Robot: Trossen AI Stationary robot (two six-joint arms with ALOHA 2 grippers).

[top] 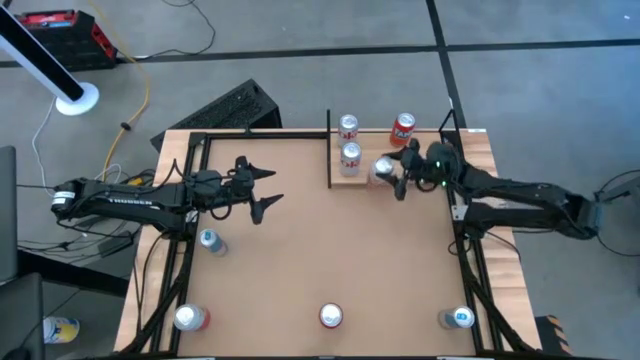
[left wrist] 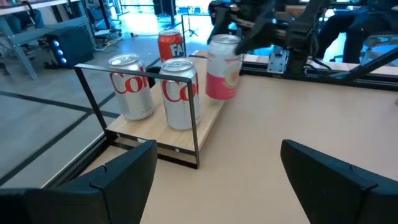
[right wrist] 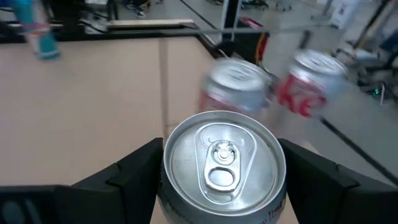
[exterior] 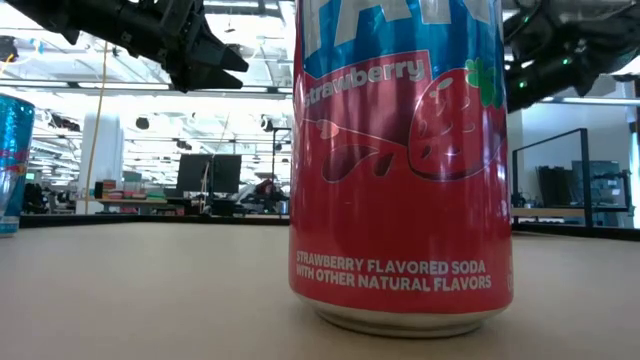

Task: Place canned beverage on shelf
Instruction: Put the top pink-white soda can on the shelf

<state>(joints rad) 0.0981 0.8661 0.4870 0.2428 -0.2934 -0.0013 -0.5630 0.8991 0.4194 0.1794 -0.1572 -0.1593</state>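
Beside the pale wood shelf [top: 352,172], right end effector [top: 392,172] grips a cylindrical pink can [top: 383,168].

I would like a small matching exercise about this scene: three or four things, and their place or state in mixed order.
Things:
1. pink can
2. left pincer
3. strawberry soda can
4. two silver cans

States:
a. open, holding nothing
b. standing on the shelf
c. between the right pincer's fingers
d. on the table's near edge

Pairs: 1-c, 2-a, 3-d, 4-b
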